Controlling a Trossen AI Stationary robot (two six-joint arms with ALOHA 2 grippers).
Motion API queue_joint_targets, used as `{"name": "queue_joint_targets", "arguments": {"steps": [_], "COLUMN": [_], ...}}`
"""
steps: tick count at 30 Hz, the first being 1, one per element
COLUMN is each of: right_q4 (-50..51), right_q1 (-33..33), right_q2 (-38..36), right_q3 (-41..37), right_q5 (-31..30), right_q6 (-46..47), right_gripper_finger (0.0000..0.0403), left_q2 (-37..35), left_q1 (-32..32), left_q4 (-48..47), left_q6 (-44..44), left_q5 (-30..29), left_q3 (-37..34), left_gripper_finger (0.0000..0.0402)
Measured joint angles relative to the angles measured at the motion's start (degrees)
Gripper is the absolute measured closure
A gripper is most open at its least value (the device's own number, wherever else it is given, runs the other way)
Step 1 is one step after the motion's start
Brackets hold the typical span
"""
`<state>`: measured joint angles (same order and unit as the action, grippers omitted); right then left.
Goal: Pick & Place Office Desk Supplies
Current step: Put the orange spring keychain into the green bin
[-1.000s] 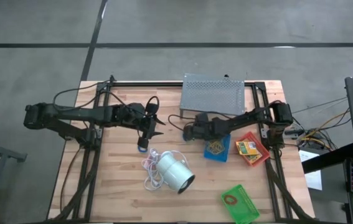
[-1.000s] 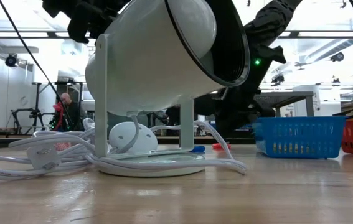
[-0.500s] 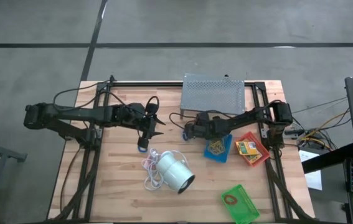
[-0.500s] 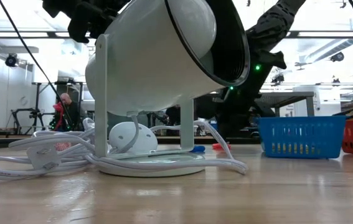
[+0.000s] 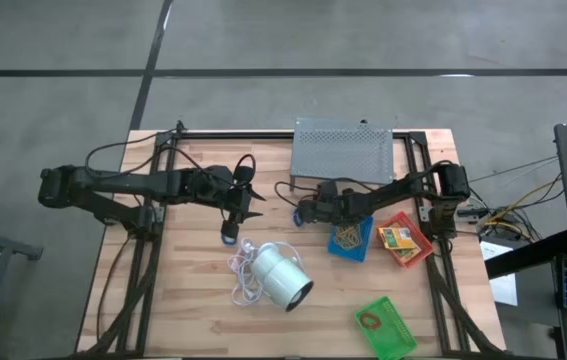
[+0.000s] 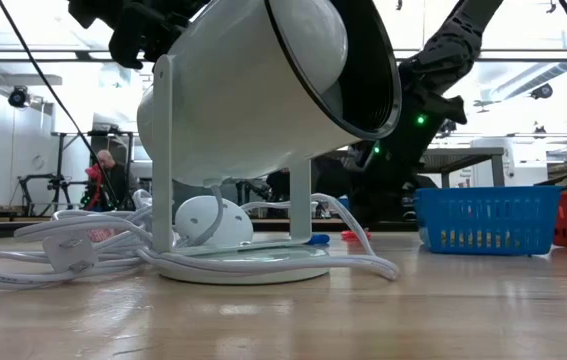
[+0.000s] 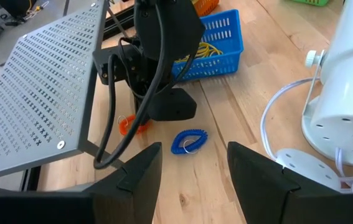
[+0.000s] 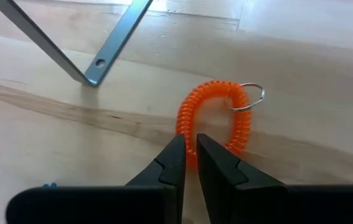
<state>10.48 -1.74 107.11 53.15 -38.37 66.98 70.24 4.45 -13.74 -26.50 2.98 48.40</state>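
**Right gripper low at the red coil, left arm parked over open table**

From my station I see the right gripper down near the wooden table, in front of the grey perforated stand. Its fingers are almost pressed together, only a thin slit between them, and their tips sit right at the near edge of the red coil loop (it reads orange through the wrist camera, with a small metal ring on it). I cannot tell whether the tips pinch the coil or merely touch it.

The left gripper hangs over bare table to the left of the right one, its jaws spread and holding nothing. Through its wrist camera I see the blue coil loop lying flat just beyond its fingers, with the red one a little farther, beside the right arm's dark body.

The blue tray with tan rubber bands in it sits just beside the right gripper. The red tray holds a yellow-orange box, and the green tray lies near the front edge. The white lamp with its cord stands mid-table.
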Motion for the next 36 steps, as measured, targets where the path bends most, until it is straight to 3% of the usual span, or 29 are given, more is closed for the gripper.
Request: {"name": "queue_joint_targets", "arguments": {"steps": [23,28,36], "right_q4": [-0.2,-0.6,-0.3], "right_q1": [-1.9,-3.1,-3.1], "right_q2": [0.0,-0.3,-0.3], "right_q3": [-0.4,-0.5,0.1], "right_q5": [-0.5,5.6,9.9], "right_q6": [-2.7,-2.6,-5.1], "right_gripper_finger": [0.0365,0.0365,0.0365], "left_q2": [0.0,0.0,0.0], "left_q1": [0.0,0.0,0.0], "left_q4": [0.1,0.0,0.0], "left_q6": [0.0,0.2,0.1], "left_q5": [0.0,0.0,0.0], "left_q3": [0.0,0.0,0.0], "left_gripper_finger": [0.0217,0.0217,0.0217]}}
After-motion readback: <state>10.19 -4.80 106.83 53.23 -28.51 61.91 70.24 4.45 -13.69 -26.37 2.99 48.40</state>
